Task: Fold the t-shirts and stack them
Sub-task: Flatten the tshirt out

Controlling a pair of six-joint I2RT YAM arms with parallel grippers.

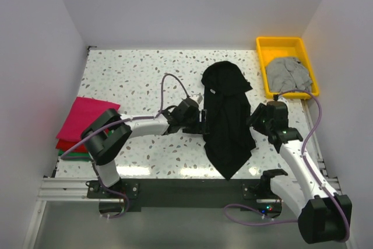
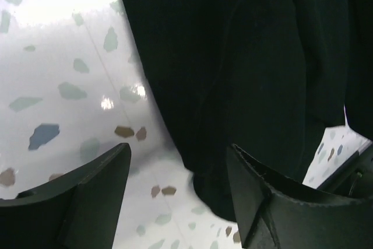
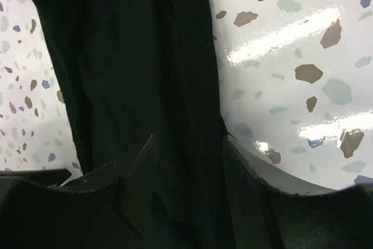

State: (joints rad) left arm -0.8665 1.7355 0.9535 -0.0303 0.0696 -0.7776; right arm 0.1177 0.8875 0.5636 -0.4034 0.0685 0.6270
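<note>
The light is bright and even, and it comes from above. The glossy table (image 1: 145, 74) shows white glare streaks near its front edge and in both wrist views. The black t-shirt (image 1: 227, 121) is so dark that its folds hardly show. The fingers (image 2: 76, 202) close to the wrist cameras look soft.

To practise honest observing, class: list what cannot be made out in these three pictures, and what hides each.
1. Top view: red t-shirt and green t-shirt show only edges under the magenta t-shirt and left arm.
2. Wrist views: black t-shirt cut off by picture edges.
3. Top view: whether left gripper or right gripper touches cloth, too small.
4. Top view: grey t-shirt covers much of the yellow tray.
</note>
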